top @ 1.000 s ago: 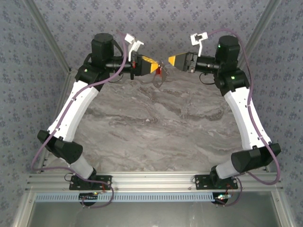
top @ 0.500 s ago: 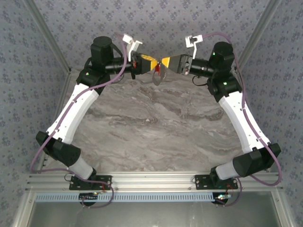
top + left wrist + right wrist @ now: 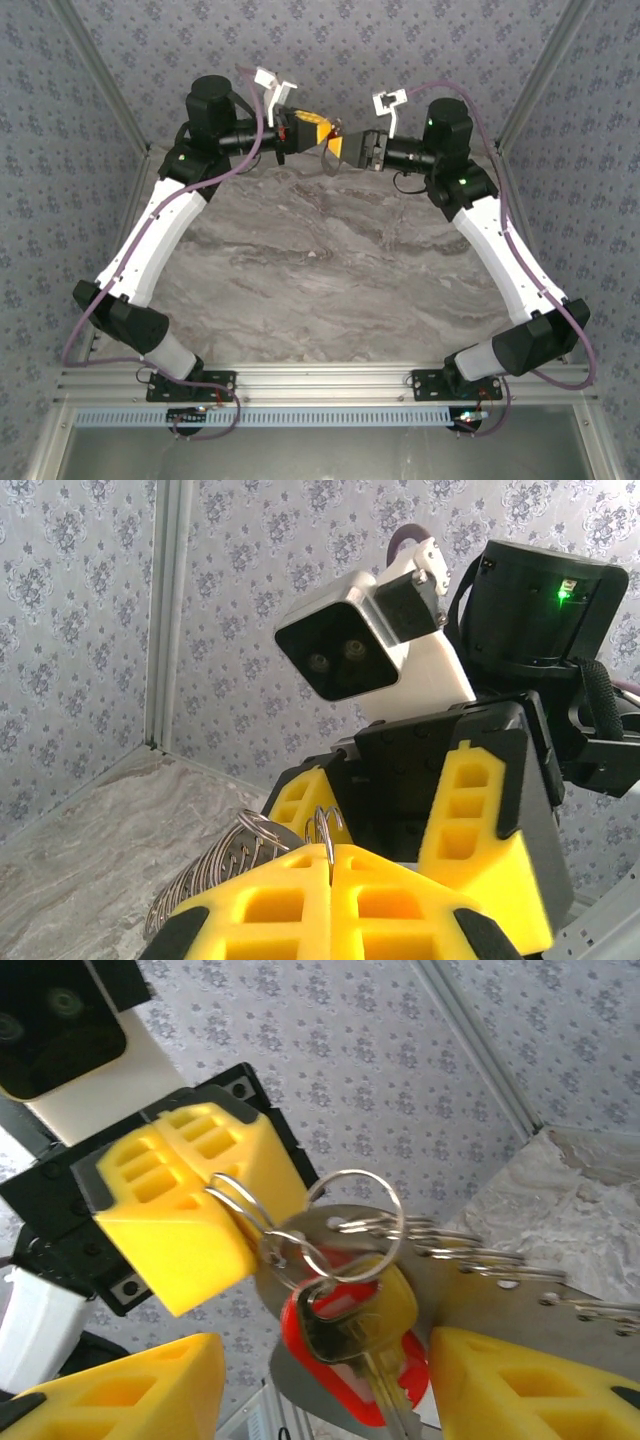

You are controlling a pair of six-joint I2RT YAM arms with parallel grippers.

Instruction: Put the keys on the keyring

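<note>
Left pincer is clamped on the keyring, upper left of your right wrist view. Keys hang mid-frame and look threaded. Right pincer is spread around them, gripping nothing. Left to do: check the seating.

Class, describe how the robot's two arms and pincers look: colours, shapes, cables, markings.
The left arm and right arm have white curved shells, black joint housings with a green light, and a purple cable trailing alongside. A white camera bracket tops each wrist. The left pincer and right pincer have black bodies and yellow wedge fingers with square hollows.
</note>
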